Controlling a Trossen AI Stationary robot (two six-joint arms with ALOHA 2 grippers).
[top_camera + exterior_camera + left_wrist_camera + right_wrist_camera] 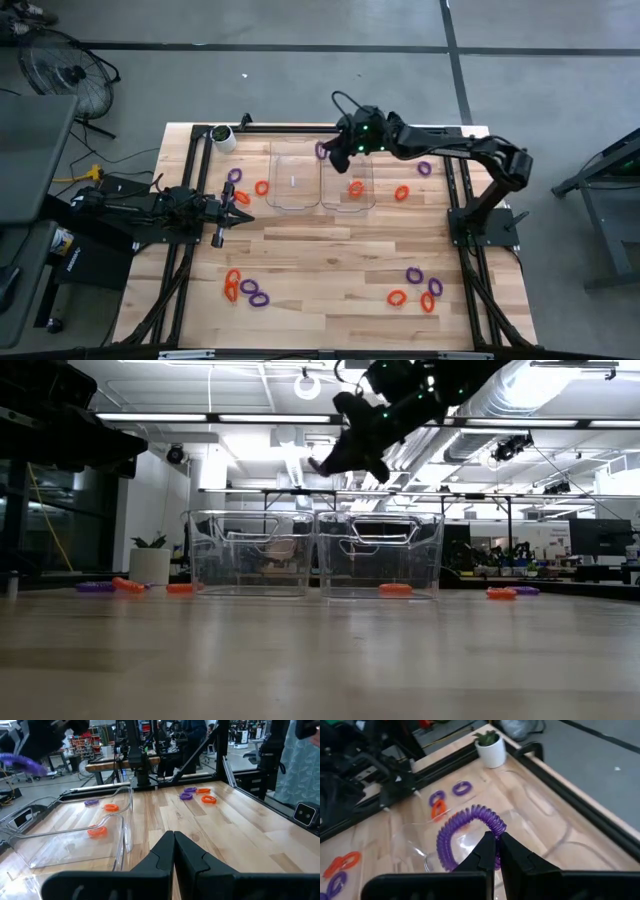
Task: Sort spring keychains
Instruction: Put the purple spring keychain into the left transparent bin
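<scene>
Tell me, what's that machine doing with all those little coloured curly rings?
It is sorting them. The right claw is shut on a purple spring keychain, held in the air over the two clear trays. One tray already holds an orange ring; the other looks empty. More orange and purple rings lie scattered on the wooden table. The left claw is shut, waiting beside the trays.

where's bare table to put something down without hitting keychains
Free: the wide middle strip of table between the trays and the two front clusters, and the front centre between those clusters. Crowded: front left cluster, front right cluster, the loops beside the left gripper, and right of the trays.
</scene>
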